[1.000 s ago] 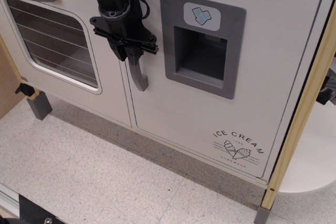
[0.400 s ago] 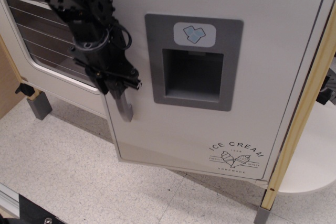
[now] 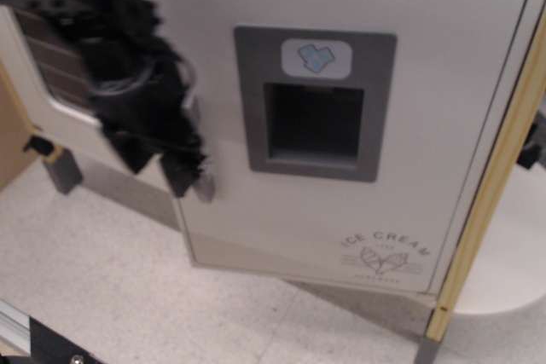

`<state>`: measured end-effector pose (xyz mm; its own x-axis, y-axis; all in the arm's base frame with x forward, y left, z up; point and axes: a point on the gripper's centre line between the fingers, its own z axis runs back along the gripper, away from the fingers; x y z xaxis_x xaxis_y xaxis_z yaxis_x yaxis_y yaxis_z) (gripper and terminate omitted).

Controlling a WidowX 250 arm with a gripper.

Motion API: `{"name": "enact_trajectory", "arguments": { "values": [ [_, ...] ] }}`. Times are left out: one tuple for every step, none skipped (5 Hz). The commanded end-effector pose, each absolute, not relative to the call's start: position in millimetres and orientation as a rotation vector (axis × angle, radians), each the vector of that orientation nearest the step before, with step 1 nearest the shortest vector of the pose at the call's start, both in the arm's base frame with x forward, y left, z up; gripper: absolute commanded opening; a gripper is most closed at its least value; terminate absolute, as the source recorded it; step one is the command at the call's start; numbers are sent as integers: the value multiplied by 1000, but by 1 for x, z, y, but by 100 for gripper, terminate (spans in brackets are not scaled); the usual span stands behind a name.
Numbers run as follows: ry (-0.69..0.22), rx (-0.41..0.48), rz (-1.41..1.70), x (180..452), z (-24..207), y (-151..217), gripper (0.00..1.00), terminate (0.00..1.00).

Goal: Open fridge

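The fridge fills the centre and right of the frame, its door swung ajar so that the lower left corner juts out over the speckled floor. The black gripper, blurred, sits at the door's left edge over the grey handle, only the tip of which shows below it; whether the fingers are clamped on it cannot be told. Behind the arm, at far left, is the windowed door.
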<state>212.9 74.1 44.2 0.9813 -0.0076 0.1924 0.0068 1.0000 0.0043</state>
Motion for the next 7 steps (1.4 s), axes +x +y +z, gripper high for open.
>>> {"name": "enact_trajectory", "arguments": {
  "values": [
    [-103,21,157,188,48,143,100,0],
    [-107,-4,378,209,51,171,100,0],
    [-139,-2,516,225,57,180,100,0],
    [-163,12,595,231,60,184,100,0],
    [-190,6,687,240,67,187,100,0],
    [-223,6,769,255,73,191,100,0],
    [-239,22,873,271,78,201,100,0]
  ]
}}
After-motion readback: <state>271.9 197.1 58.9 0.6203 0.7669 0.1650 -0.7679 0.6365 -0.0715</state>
